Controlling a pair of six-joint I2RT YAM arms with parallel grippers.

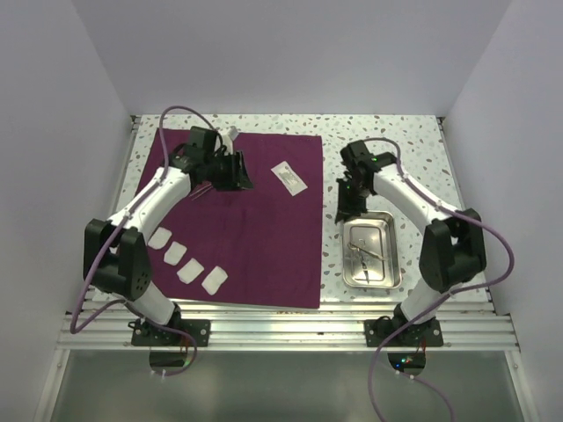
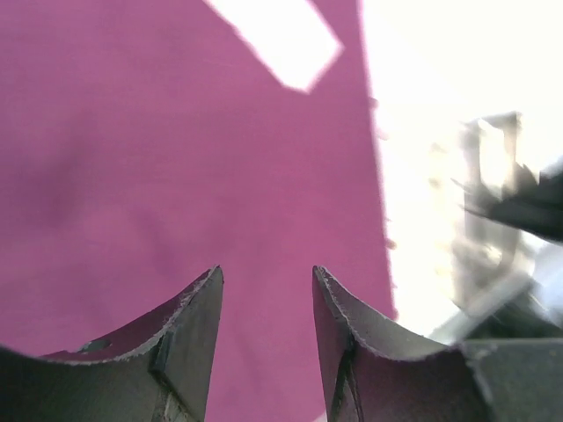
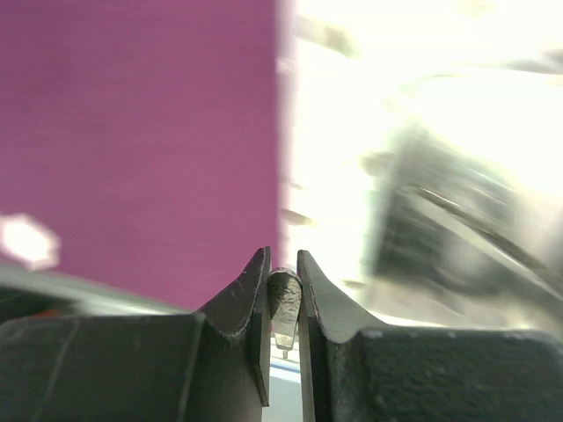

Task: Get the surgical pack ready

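The maroon cloth [image 1: 255,237] lies flat on the table. Several white pads [image 1: 189,271] sit in a row on its near left part, and a white packet [image 1: 288,177] [image 2: 277,40] lies on its far right part. The steel tray [image 1: 390,264] stands right of the cloth with thin instruments [image 1: 365,251] inside. My left gripper [image 1: 236,171] [image 2: 266,271] hovers open over the cloth's far left, nothing between its fingers. My right gripper [image 1: 345,209] [image 3: 282,255] is by the tray's far left corner, shut on a thin metal instrument [image 3: 284,299].
White walls close in the speckled table [image 1: 387,132] on the left, far and right sides. An aluminium rail [image 1: 281,327] carrying both arm bases runs along the near edge. Bare speckled surface shows beyond the cloth and the tray.
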